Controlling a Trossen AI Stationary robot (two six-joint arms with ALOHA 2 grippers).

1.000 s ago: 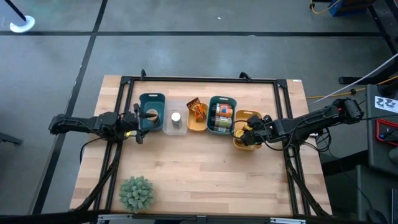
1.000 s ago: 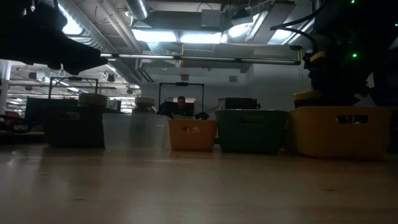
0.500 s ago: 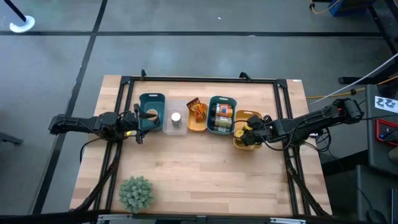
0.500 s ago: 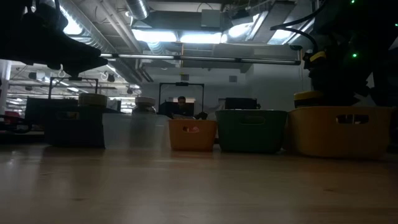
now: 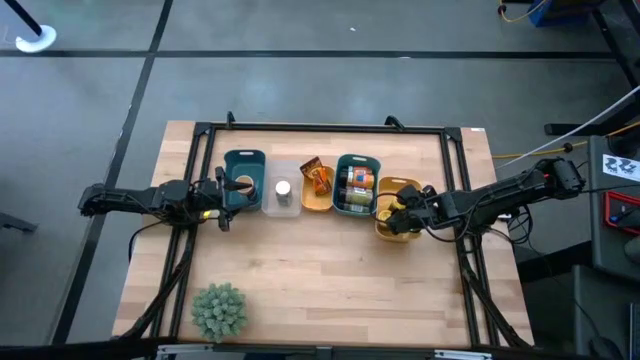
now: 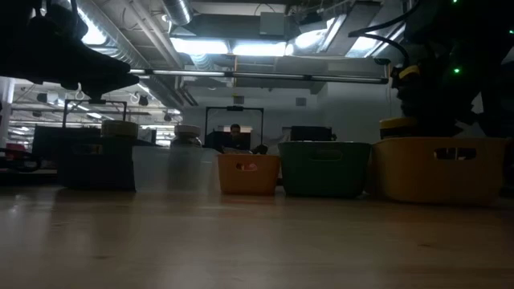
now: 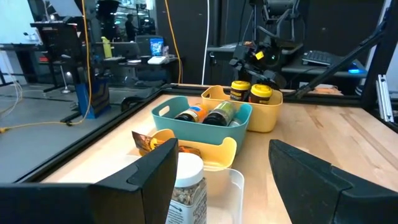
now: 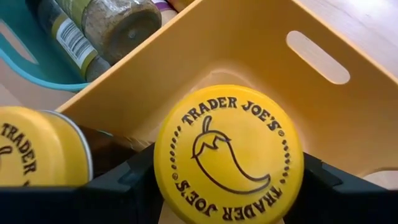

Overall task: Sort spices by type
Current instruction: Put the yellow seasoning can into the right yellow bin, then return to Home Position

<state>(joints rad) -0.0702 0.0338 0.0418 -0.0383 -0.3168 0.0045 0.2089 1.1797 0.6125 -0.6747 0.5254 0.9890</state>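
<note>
The right gripper [image 8: 227,186] clasps a yellow-lidded Trader Joe's spice jar [image 8: 229,153] inside the yellow tray [image 8: 261,59], so it should set it upright beside its twin jar [image 8: 38,154] before releasing, while the left gripper [image 7: 221,171] hangs empty, parted, near the teal tray [image 5: 243,160].
</note>
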